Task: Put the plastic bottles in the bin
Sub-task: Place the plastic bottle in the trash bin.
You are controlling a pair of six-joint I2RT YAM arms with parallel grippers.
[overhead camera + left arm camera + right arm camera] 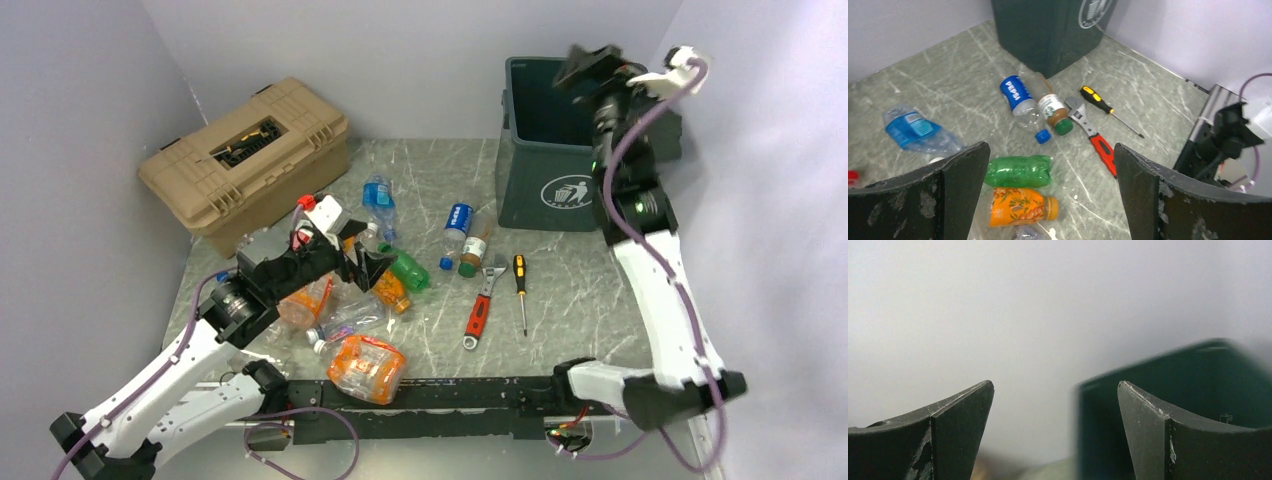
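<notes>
My left gripper (365, 262) is open and empty, hovering well above the bottle pile. In the left wrist view my left gripper (1051, 146) frames a green bottle (1018, 171) and an orange bottle (1018, 206) on the table. Further off lie a Pepsi bottle (1020, 100), a brown-labelled bottle (1053, 107) and a crushed blue-label bottle (913, 132). A large crushed orange bottle (367, 367) and a clear one (345, 318) lie near the front. My right gripper (590, 68) is open and empty, high over the dark green bin (545, 150), whose blurred wall (1198, 390) shows behind my right gripper (1055, 385).
A tan toolbox (250, 160) stands at the back left. A red-handled wrench (480, 305) and a screwdriver (520, 285) lie right of the bottles, in front of the bin. Walls close in at the back and both sides.
</notes>
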